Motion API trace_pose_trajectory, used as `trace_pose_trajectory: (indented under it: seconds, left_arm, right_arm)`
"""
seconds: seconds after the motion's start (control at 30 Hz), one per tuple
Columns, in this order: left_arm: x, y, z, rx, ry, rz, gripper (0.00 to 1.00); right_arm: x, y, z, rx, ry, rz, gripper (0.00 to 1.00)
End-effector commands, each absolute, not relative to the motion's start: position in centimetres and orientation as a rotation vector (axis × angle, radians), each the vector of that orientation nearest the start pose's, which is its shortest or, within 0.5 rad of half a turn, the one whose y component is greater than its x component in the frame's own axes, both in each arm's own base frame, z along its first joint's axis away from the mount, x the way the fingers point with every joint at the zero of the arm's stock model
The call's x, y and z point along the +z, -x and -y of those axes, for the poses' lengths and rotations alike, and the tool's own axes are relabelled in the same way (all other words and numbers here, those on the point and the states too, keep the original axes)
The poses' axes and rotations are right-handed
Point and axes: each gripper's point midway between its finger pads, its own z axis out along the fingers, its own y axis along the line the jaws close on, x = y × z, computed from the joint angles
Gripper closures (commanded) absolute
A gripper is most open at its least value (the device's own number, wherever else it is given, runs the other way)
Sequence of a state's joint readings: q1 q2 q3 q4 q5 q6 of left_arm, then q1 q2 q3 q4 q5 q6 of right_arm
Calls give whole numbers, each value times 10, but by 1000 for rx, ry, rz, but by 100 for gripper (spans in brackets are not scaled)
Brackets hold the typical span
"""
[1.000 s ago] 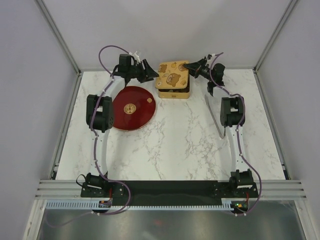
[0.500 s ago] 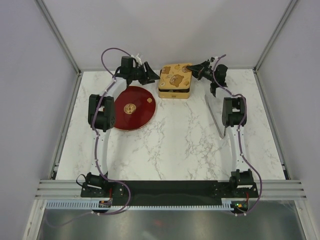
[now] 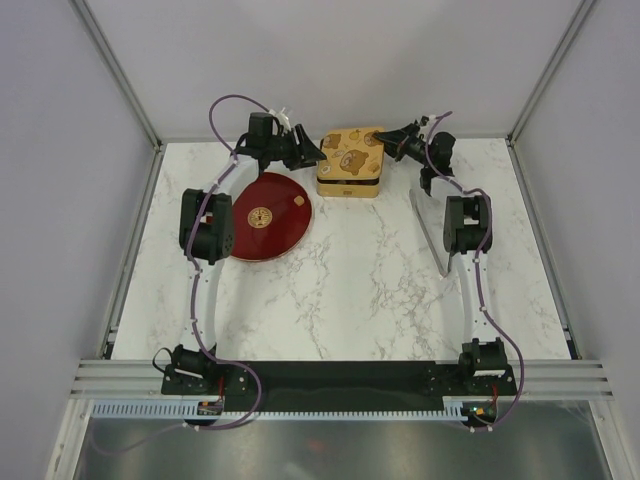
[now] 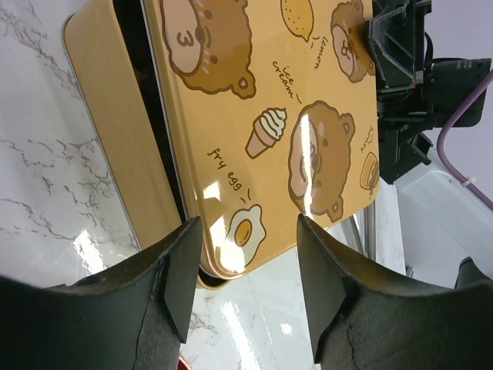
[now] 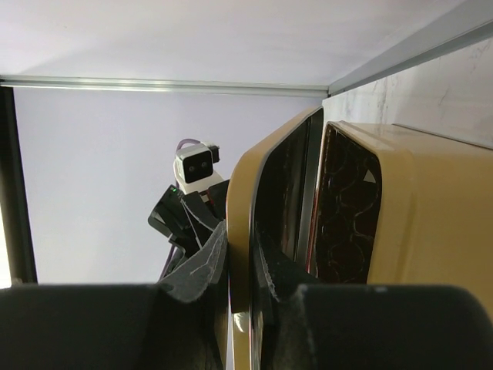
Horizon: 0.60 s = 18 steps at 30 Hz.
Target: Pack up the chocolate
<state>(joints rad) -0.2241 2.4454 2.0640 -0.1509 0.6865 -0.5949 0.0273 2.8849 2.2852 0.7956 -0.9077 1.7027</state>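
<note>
One small light-brown chocolate (image 3: 297,201) lies on the red dish (image 3: 250,238), right of its gold emblem. At the back stands the gold bear tin (image 3: 349,181). Its lid (image 3: 350,150) rests slightly askew over the base. My right gripper (image 3: 386,143) is shut on the lid's right edge (image 5: 240,231), one finger above the lid and one below. The right wrist view shows a dark moulded tray (image 5: 347,216) inside the base. My left gripper (image 3: 310,152) stands open at the tin's left corner. Nothing is between its fingers (image 4: 173,270), and the lid (image 4: 262,116) lies just beyond them.
A long silver tool (image 3: 428,232) lies on the marble table (image 3: 360,290) beside my right arm. The back wall stands close behind the tin. Metal frame rails run along both sides of the table.
The lid, held raised and tilted by my right gripper, has come down over the base. My left gripper has moved right, up to the tin's left corner.
</note>
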Motion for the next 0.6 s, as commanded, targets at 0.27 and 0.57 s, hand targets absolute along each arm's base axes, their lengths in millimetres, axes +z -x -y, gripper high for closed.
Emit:
trace_pose_trajectory:
  seconds: [0.27, 0.57]
  left_arm:
    - [143, -584, 263, -1183, -36, -2146, 40]
    - [129, -584, 258, -1137, -8, -2182, 40]
  right_arm:
    - [164, -649, -190, 1977, -428, -1647, 100]
    - [151, -652, -198, 1938, -430, -1683, 100]
